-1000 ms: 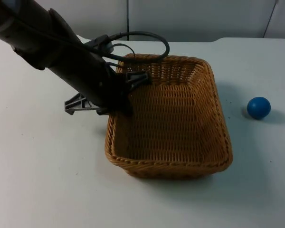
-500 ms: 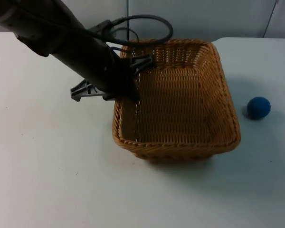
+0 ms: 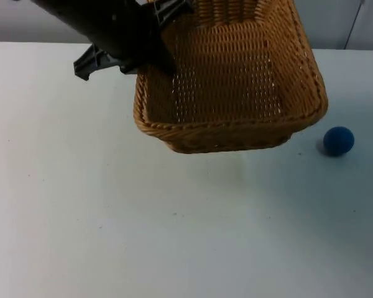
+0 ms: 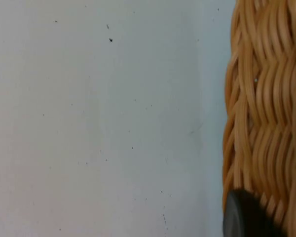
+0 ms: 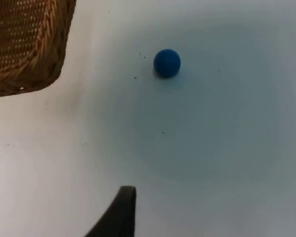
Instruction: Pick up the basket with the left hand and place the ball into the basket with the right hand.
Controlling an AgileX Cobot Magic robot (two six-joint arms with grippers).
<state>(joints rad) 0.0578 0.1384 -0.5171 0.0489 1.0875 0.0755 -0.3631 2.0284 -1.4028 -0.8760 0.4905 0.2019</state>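
L claw [image 3: 158,59] pinching basket [image 3: 236,81] rim, lifted; ball [image 3: 339,141] on table; R claw state unclear.

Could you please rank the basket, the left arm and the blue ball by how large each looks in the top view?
1. The basket, held off the table by the left gripper on its rim, nearer the camera, so it looks bigger.
2. The left arm, partly cut off by the frame.
3. The blue ball on the table, clearly smallest.

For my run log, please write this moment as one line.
left claw: shut on basket, lifted | right claw: above table | ball: on table, outside basket
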